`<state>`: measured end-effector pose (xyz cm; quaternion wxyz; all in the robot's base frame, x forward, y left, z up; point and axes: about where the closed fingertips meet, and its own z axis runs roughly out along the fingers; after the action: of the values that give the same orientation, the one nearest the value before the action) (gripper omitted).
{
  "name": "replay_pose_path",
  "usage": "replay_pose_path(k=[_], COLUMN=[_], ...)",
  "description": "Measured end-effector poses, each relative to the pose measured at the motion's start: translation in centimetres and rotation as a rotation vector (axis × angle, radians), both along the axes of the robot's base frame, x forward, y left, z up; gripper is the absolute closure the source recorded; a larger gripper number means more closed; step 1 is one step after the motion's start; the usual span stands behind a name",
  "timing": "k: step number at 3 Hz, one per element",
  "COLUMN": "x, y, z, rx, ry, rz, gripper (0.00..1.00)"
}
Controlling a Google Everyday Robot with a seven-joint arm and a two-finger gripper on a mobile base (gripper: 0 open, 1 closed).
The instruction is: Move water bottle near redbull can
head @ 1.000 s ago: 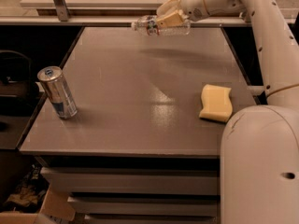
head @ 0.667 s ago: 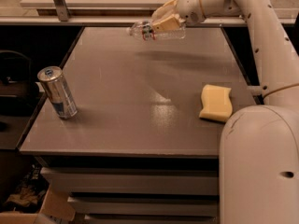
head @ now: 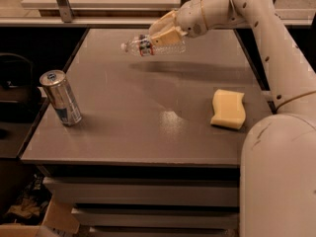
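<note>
Camera view takes in a broad grey table with the robot's white body filling the near right corner and its arm reaching up and over toward the far side. On the right of the table lies a yellow sponge, well apart from everything else. Near the left edge stands the redbull can, upright and untouched. The water bottle hangs in the air above the far middle of the table, lying roughly level with its white cap pointing left, and its shadow falls on the surface beneath it, so it is clear of the tabletop. The gripper is closed around the bottle's body, its cream fingers clamped just right of the label band. Compared with a second ago, the bottle has travelled left and toward the near side, away from the far edge where it was held before, while the can and sponge have not shifted. That reads as the carry being under way in the right direction, though a good stretch of table still separates bottle from can — the move looks perhaps a third done, with the setting-down yet to come.
</note>
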<state>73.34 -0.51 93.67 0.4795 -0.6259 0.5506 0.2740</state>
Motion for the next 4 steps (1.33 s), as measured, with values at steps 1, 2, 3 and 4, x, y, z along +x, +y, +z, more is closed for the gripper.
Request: replay_pose_path(k=[1,2,3,4], x=[-2.4,-4.8,-7.3,-9.8], y=[1.7,3.4,5.7,7.5], z=[-0.6,-1.5,-3.0,-4.2], rx=[0.011,0.039,0.071,0.094], ry=[0.013,0.023,0.054,0.085], rz=[0.061,0.093,0.135,0.177], gripper=[1.0,1.0,1.0,1.0])
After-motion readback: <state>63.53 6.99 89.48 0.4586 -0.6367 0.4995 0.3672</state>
